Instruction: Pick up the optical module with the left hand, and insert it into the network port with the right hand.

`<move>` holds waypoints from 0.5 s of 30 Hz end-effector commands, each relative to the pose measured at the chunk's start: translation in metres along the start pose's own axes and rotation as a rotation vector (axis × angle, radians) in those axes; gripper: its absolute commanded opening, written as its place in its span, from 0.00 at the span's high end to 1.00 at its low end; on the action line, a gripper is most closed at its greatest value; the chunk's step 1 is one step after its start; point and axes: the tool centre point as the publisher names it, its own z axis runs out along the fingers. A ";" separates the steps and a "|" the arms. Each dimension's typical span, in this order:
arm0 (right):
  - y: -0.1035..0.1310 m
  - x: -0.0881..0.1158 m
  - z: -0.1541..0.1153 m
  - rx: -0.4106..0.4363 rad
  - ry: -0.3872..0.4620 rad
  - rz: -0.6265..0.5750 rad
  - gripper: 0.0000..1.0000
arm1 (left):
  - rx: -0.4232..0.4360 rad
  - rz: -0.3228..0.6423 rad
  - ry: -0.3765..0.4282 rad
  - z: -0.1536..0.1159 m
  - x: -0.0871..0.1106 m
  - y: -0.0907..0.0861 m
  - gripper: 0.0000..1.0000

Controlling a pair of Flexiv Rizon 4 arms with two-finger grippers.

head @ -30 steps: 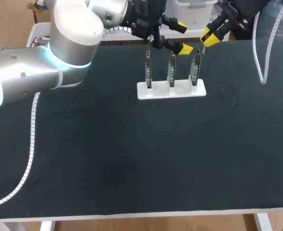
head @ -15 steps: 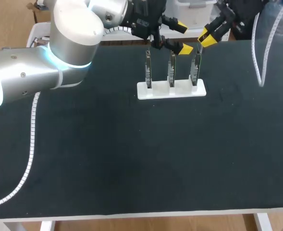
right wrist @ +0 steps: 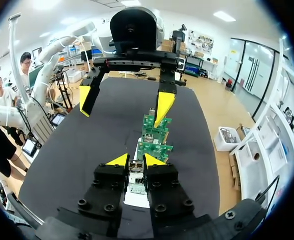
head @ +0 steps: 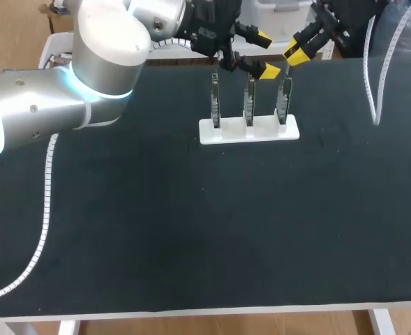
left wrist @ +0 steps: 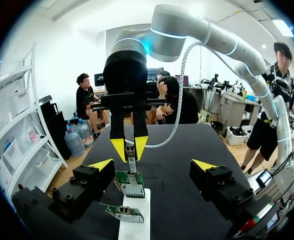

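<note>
Metal catches the eye first: the optical module [right wrist: 135, 166] is a slim, silvery sliver, hanging upright and clamped between the yellow-tipped fingers of the right gripper [head: 297, 51], which stand close together on either side of it. From the left wrist it [left wrist: 131, 162] shows as a narrow strip dropping below those tips to the top edge of the nearest board. Whether it is seated in that board I cannot tell.

Three green circuit boards [head: 249, 102] stand upright, side by side in a white holder [head: 249, 130] near the far edge of the black counter [head: 191, 223]. The module is at the right-hand end of the row.

Crowding that spot is the left gripper [head: 265, 52]. Its fingers are spread wide apart with nothing between them, and it hangs above the boards. One yellow tip sits between the middle and right-hand boards, near the right gripper. The bulky left arm [head: 86, 77] reaches in across the counter's far left corner.

Two white spiral-wrapped cables show, one [head: 46, 202] trailing over the counter's left side, the other [head: 378, 84] looping down at the right.
</note>
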 end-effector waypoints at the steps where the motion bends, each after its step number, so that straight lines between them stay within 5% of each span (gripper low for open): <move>1: -0.008 0.004 0.000 -0.240 -0.006 0.006 1.00 | -0.002 -0.001 0.004 0.000 -0.001 -0.001 0.00; 15: -0.010 0.006 0.001 -0.236 -0.010 0.019 1.00 | -0.002 -0.001 0.004 0.000 -0.001 -0.001 0.00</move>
